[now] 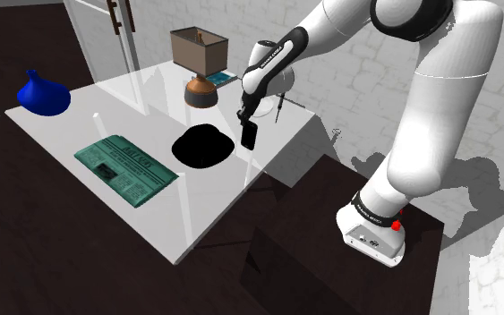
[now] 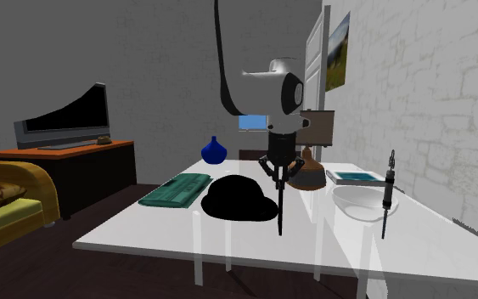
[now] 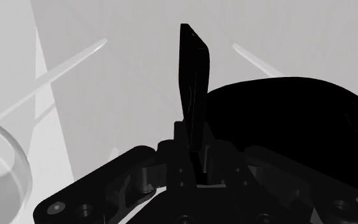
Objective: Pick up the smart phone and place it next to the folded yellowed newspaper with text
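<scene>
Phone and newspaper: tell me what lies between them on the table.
In the shoulder view, a black rounded object lies between the phone and the green folded newspaper.

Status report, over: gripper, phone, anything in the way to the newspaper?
Gripper shut on black phone, held upright. Green folded newspaper lies flat, apart from it. Black round object between them, in the way.

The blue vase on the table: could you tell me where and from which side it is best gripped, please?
Probably by its slim neck, coming from straight above: the blue vase stands upright on the table, and its rounded body flares wide, likely too broad to clasp.
</scene>
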You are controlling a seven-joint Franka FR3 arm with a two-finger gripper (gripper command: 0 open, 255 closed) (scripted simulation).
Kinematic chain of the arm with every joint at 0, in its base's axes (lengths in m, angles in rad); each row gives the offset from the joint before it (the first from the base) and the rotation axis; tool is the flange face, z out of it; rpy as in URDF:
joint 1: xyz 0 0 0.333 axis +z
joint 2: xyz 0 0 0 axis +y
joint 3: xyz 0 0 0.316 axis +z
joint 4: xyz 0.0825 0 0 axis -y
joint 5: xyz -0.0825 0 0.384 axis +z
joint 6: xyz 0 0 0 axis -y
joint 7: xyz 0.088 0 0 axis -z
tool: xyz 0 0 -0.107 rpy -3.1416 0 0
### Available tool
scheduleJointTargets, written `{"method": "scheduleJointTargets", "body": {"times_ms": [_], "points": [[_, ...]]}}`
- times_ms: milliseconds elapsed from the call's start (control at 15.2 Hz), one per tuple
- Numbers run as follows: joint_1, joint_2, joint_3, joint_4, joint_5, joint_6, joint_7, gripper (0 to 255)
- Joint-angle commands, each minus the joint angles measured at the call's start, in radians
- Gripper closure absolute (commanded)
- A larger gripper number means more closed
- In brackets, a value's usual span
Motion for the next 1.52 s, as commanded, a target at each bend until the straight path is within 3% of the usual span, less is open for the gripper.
{"method": "scheduleJointTargets", "body": {"times_ms": [0,264,1452], "points": [[0.0,0.0,0.0,0.0,0.0,0.0,0.0,255],[0.0,0.0,0.0,0.0,0.0,0.0,0.0,255],[0.017,-0.185,-0.026,0.032,-0.059,-0.215,0.048,255]]}}
